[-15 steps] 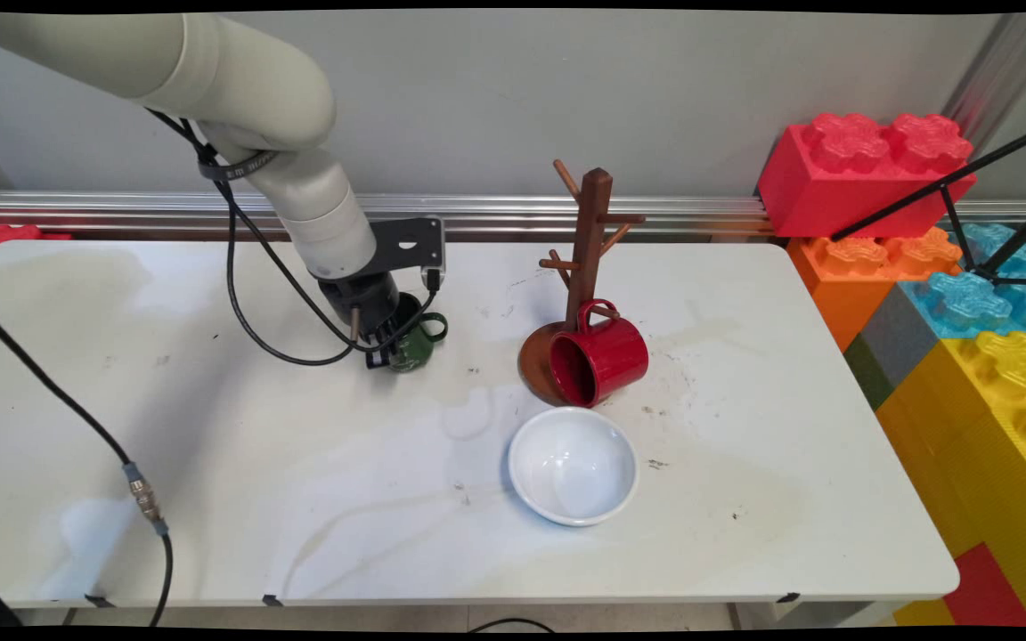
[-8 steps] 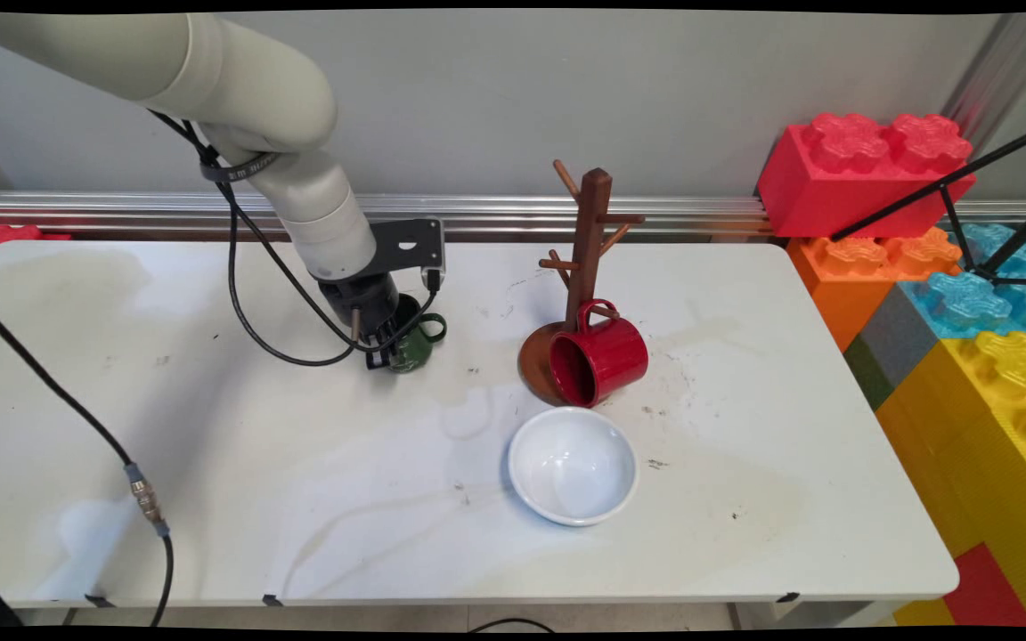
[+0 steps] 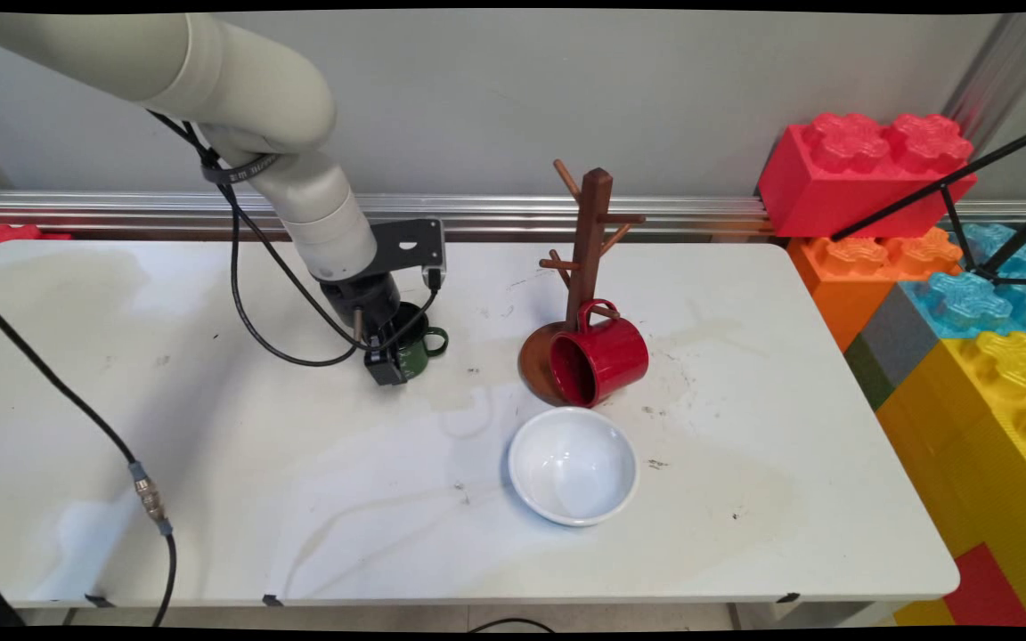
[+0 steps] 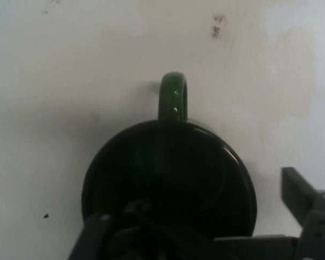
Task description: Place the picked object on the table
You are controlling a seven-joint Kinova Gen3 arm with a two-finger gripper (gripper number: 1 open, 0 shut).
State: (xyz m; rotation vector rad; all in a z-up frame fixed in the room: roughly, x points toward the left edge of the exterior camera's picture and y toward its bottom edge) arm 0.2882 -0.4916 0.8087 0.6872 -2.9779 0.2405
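Green mug [image 3: 415,349] under hand [image 3: 388,361], pale marks on its side.

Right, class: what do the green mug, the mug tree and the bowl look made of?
Green mug: probably enamelled metal or glazed ceramic; its glossy handle shows small highlights. Mug tree: wood, dark brown with a smooth, stained look and peg branches. Bowl: likely glazed white ceramic, judging by soft reflections inside, though plastic can't be excluded.

Hand [image 3: 393,361] low, pointing down
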